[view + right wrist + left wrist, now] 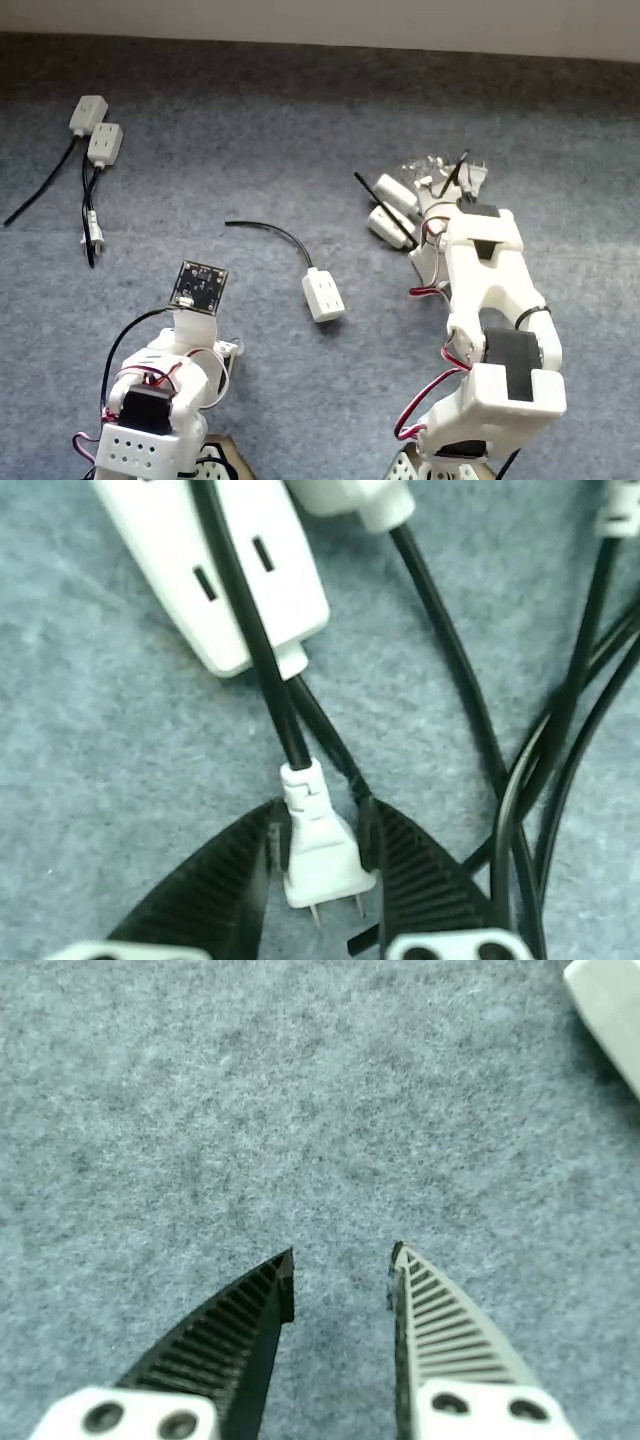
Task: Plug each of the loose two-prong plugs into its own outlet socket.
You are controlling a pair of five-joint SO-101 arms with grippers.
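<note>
While hanging over the knot of cords at the far right of the table [300, 120], clamps a white plug [320, 852] in the right claw [322, 812], with a black finger [225, 880] pressed against each flat side. Prongs turned back toward the wrist camera. Black cord [265, 680] leaving the plug's other end and crossing over a white socket block [215, 570], two slots showing on that block's face. Second socket block [355, 495] just beside the first, with a black cord of its own. More loops of black cord [560, 750] close by on the grey felt.

Left claw [340, 1280] released, fingers apart around nothing, low over bare felt at the near left of the table. Corner of a white block [610, 1010] near it, not touching.

At the table's middle, lone socket block [323, 295], its cord curving away to the left. At the far left, pair of socket blocks [96, 128] side by side and touching. Loose plug [93, 232] on a black cord, lying on the felt near that pair and in no socket.
</note>
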